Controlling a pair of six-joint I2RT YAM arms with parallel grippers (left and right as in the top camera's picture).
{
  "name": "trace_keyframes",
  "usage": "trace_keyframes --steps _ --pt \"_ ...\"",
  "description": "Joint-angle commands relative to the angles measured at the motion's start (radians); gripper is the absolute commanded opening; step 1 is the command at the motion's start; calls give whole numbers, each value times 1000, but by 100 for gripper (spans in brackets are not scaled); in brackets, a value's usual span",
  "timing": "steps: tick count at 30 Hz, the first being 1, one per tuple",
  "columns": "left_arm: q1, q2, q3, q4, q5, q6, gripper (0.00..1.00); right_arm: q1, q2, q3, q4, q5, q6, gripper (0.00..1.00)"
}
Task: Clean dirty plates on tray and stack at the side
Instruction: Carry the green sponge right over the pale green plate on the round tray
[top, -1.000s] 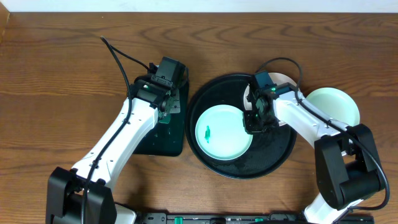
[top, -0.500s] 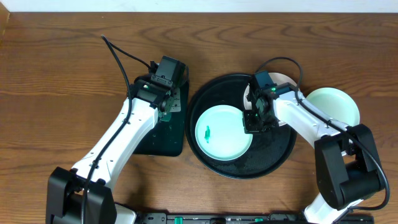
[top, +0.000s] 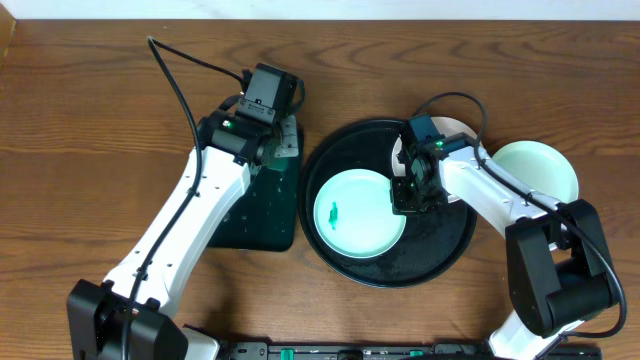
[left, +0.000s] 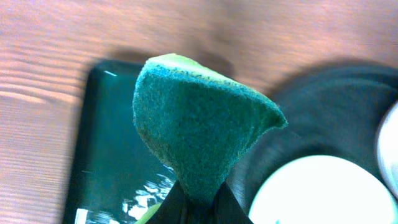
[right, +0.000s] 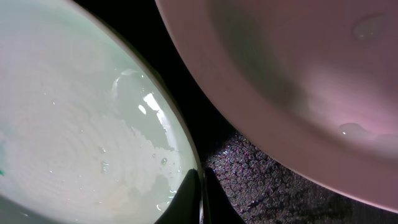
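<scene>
Right pincer (top: 410, 195): closed tight on the right rim of the smeared plate (top: 355, 215), which lies inside the tray (top: 440, 255) (left of centre).
Left pincer (left: 198, 202): clamped on a green sponge (left: 199, 118), left of the tray.
Advice: pin that rim firmly, then bring the sponge over and scrub flat across the smear.
Others: white plate (top: 455, 127) at the tray's far-right edge; second mint plate (top: 540, 165) right of the tray.

The tray (top: 445, 240) is round, glossy black and low-rimmed, and lies flat on the counter (top: 100, 100). A wet mint-green plate (top: 360, 225) lies in its left half, with a small dark green smear (top: 333, 213) left of centre. The plate's right rim is pinched by the fingers (right: 186, 205) of the right gripper (top: 405, 200). A white plate (top: 460, 127), partly hidden, overhangs the tray's far-right rim. A second mint-green plate (top: 540, 168) rests on the counter just beside the tray.
</scene>
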Motion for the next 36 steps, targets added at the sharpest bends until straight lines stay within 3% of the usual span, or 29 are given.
trace_keyframes --steps 1,6,17,36 --pt "-19 -6 0 2 207 -30 8 9 3 0 -4 -7 13 1" --pt "-57 -5 -32 2 232 -123 8 9 3 0 -4 -7 13 2" --pt "-204 9 -49 2 227 -198 8 9 3 0 -4 -7 13 2" --pt "-272 192 -49 24 164 -220 8 9 3 0 -4 -7 13 2"
